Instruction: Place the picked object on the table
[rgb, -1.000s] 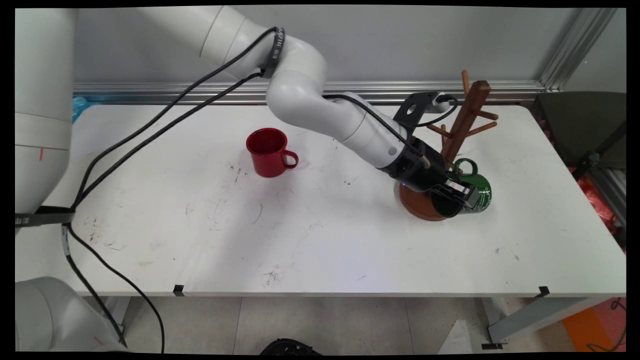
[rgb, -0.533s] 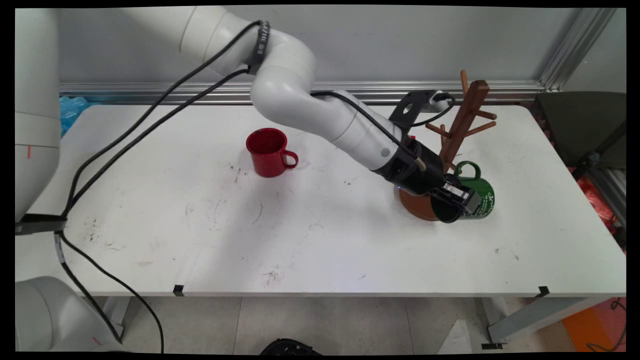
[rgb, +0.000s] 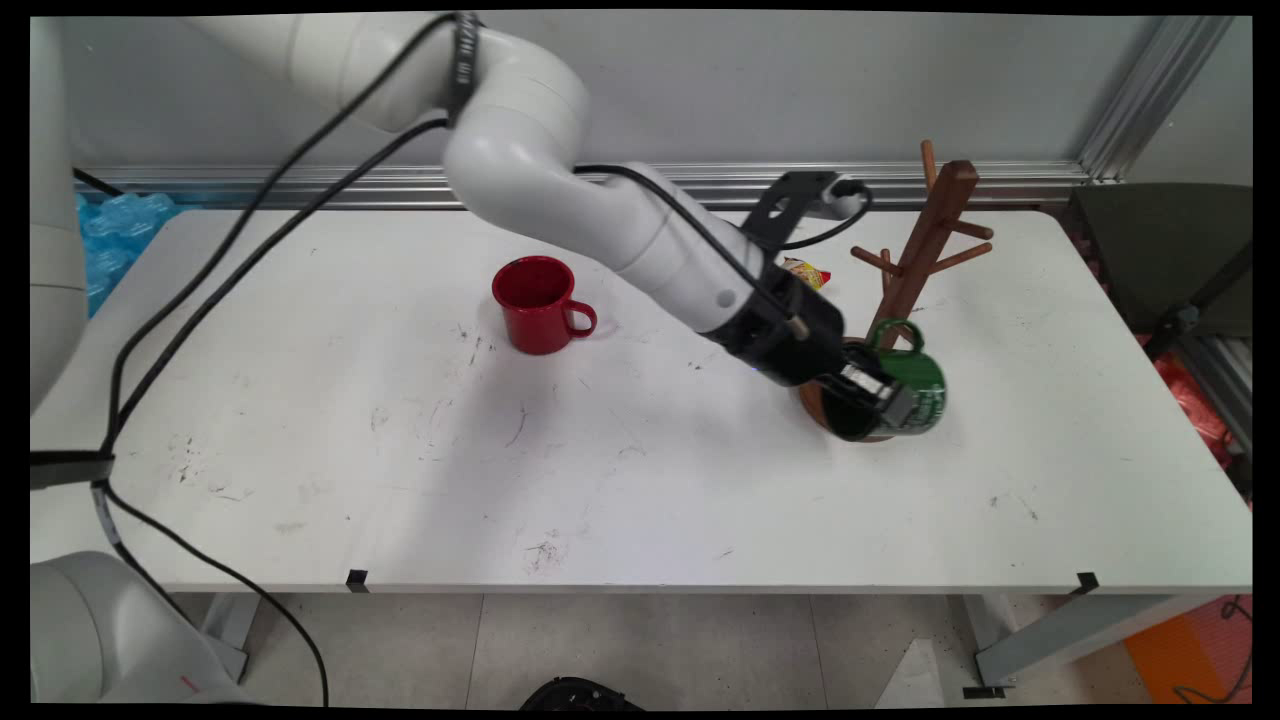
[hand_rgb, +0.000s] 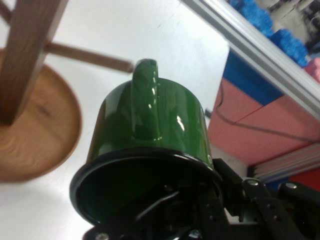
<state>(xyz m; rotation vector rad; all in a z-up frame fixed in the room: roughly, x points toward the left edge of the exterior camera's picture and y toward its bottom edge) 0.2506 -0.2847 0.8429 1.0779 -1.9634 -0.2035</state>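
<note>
You have two mugs and one rack on the table (rgb: 620, 480). The green mug (rgb: 915, 395) is clamped at its rim by the gripper (rgb: 868, 393), one finger inside the mouth; it is tipped on its side over the round base of the wooden mug tree (rgb: 925, 245), handle up, close by the post. The red mug (rgb: 538, 303) stands upright, well apart to the left. A small yellow-red packet (rgb: 806, 272) lies behind the wrist, partly hidden.
</note>
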